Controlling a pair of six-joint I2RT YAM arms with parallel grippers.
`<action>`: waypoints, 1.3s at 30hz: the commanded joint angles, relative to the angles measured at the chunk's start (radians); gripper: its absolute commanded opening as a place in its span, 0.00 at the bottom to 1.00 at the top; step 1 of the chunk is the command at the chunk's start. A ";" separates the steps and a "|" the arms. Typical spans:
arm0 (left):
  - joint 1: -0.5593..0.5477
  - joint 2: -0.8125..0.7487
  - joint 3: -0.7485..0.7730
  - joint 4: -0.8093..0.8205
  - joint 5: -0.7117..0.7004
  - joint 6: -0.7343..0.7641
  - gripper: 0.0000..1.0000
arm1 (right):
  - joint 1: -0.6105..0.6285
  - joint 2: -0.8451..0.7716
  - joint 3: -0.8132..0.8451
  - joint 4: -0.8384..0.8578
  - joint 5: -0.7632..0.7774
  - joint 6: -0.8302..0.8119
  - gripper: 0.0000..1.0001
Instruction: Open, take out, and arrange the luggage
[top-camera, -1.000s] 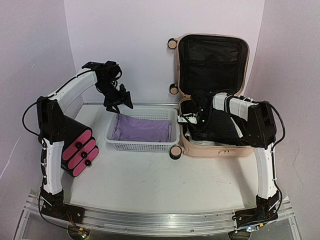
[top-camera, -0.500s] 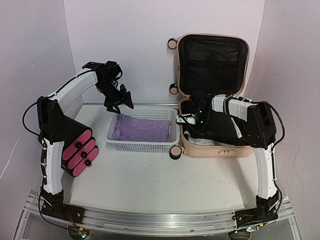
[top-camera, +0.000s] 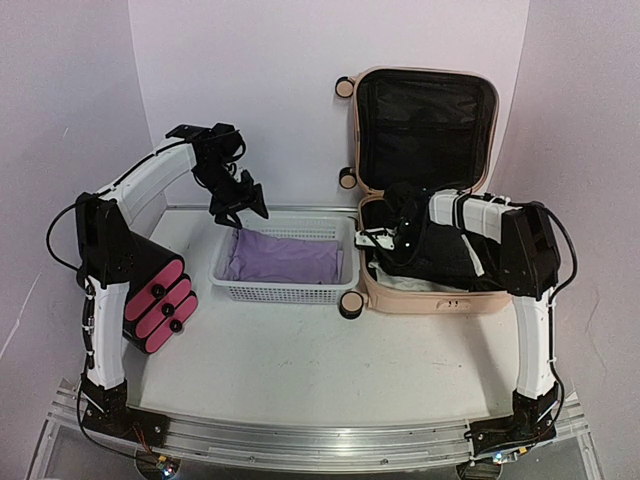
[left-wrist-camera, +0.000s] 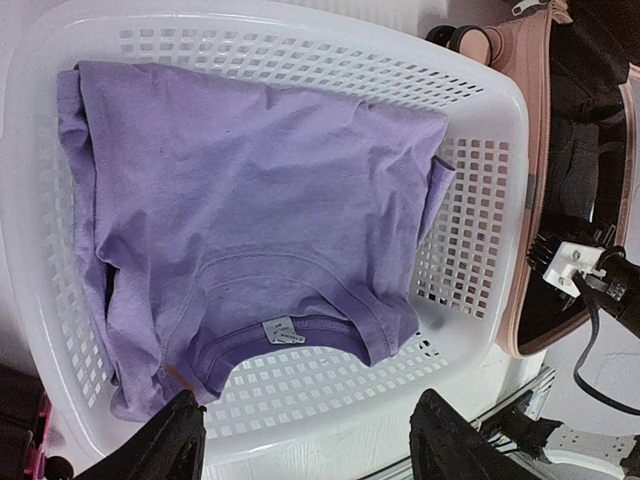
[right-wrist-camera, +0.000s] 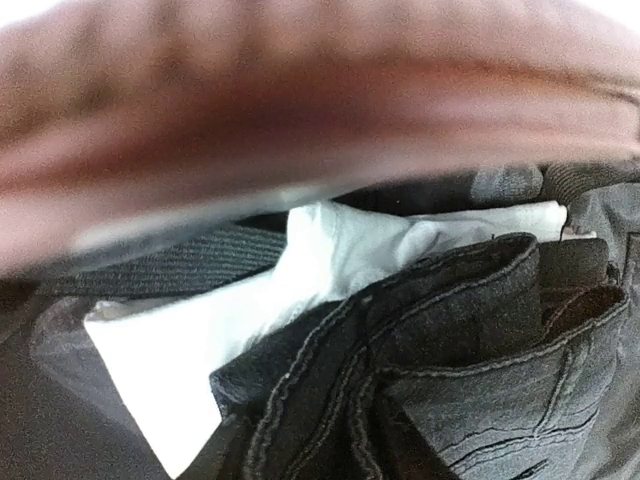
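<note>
Luggage: the luggage (top-camera: 425, 298) sits at the far right corner of the desk (top-camera: 300, 360). Its lid stands open against the back wall, and the lower shell lies flat, packed with clothes.
Handling: judge it a stiff, smooth hard shell, bulky and likely the heaviest piece here. On its wheels (top-camera: 350, 305) it may roll if you shove it.
Where to hold: go for the rim of the lower shell; the rounded corners look slippery.
Contents: dark denim (right-wrist-camera: 470, 350) over a white cloth (right-wrist-camera: 330, 250), both soft and limp. Pinch a thick folded hem.
Right jaws: down inside the lower shell among the dark clothes. They are closing, about a third open; you cannot tell whether they hold anything.
Left jaws: well parted and empty, hanging over the far left corner of the basket (top-camera: 280, 292).
Count: one luggage with three wheels showing; one basket with one purple shirt (top-camera: 285, 260) in it; one black box (top-camera: 160, 300) with three pink drawer fronts at the desk's left edge.
</note>
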 joint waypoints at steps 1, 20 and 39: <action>0.002 0.008 0.064 0.001 0.017 -0.007 0.71 | -0.018 -0.084 0.004 -0.017 -0.030 -0.004 0.31; 0.002 0.015 0.079 0.014 0.069 -0.066 0.71 | -0.110 -0.219 -0.011 -0.053 -0.230 0.184 0.00; 0.011 0.007 0.057 0.126 0.340 -0.658 0.70 | -0.320 -0.339 -0.057 0.080 -0.525 0.490 0.00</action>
